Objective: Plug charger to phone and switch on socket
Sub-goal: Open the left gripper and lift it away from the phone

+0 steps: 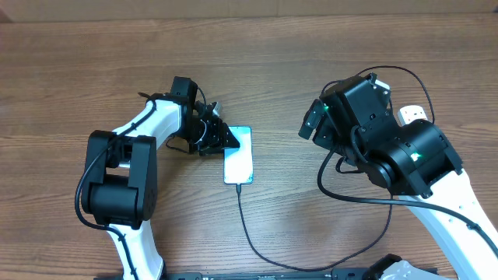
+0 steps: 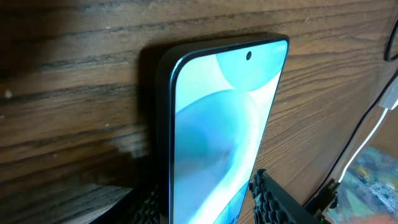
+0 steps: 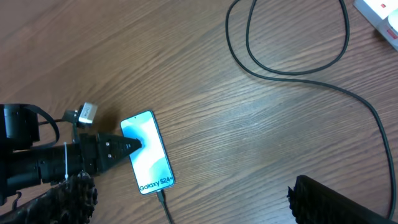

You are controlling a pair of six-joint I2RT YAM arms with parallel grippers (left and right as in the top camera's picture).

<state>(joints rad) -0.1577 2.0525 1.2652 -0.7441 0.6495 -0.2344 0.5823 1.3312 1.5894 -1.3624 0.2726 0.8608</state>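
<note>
The phone (image 1: 240, 155) lies flat on the wooden table, its blue-cyan screen up, with "Galaxy S24+" at its near end (image 3: 155, 183). The charger's black connector (image 1: 238, 187) sits in the phone's near end, and also shows in the right wrist view (image 3: 161, 196). Its thin black cable (image 1: 250, 233) runs toward the front, then right, and loops (image 3: 292, 71) near the socket. My left gripper (image 1: 224, 139) is at the phone's upper left edge. My right gripper (image 3: 189, 186) is wide open and empty, high above the table. The white socket (image 1: 411, 115) shows partly behind the right arm (image 3: 379, 12).
The right arm's bulky wrist (image 1: 389, 148) hangs over the table's right half. A pale, mottled object (image 1: 401, 271) lies at the front right edge. Black and white cables (image 2: 367, 127) cross the right side of the left wrist view.
</note>
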